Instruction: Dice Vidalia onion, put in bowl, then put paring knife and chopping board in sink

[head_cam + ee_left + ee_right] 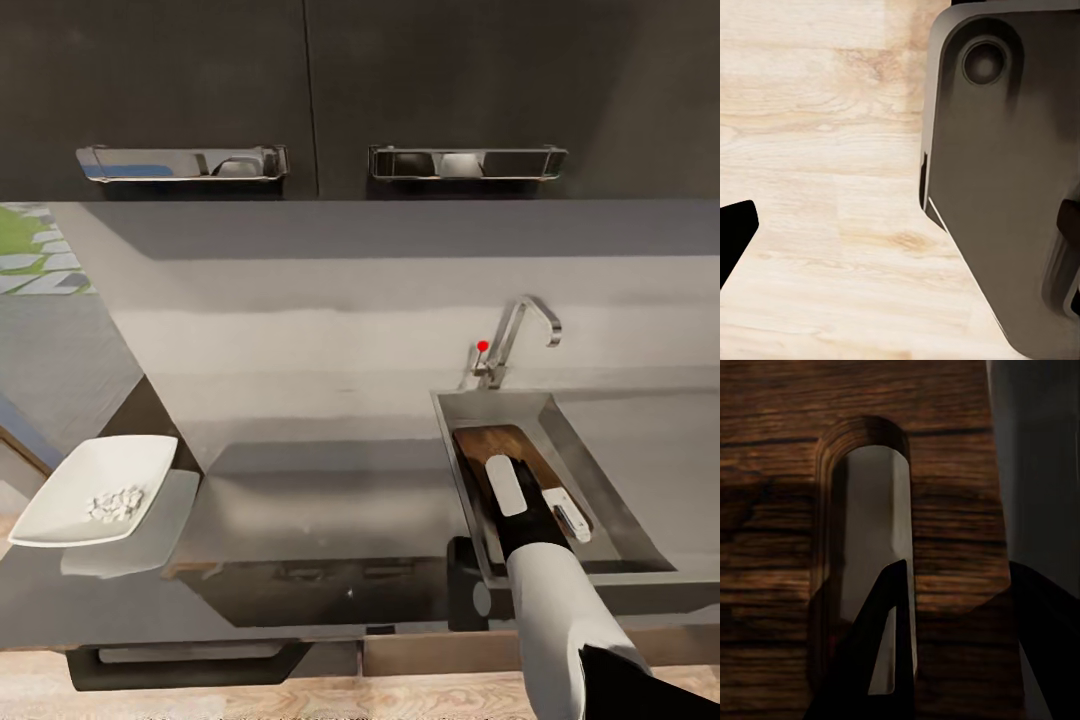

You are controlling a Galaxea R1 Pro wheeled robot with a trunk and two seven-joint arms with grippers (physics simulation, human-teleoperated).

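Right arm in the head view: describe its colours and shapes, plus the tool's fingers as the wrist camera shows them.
The right arm has a smooth white tubular forearm shell, with a black segment nearer the body. Its wrist is black, carrying an elongated white rounded panel on top and a smaller white piece beside it. In the right wrist view, the right tool has dark, nearly black wedge-shaped fingers. No cables or markings are visible.

Right hand (540,505) covers the near half of the chopping board (495,442) in the sink (590,470); its grip state unreadable. Diced onion (116,503) in bowl (90,480) at 9 o'clock too small to count. Board's edges, except the right one, cut off in the right wrist view.
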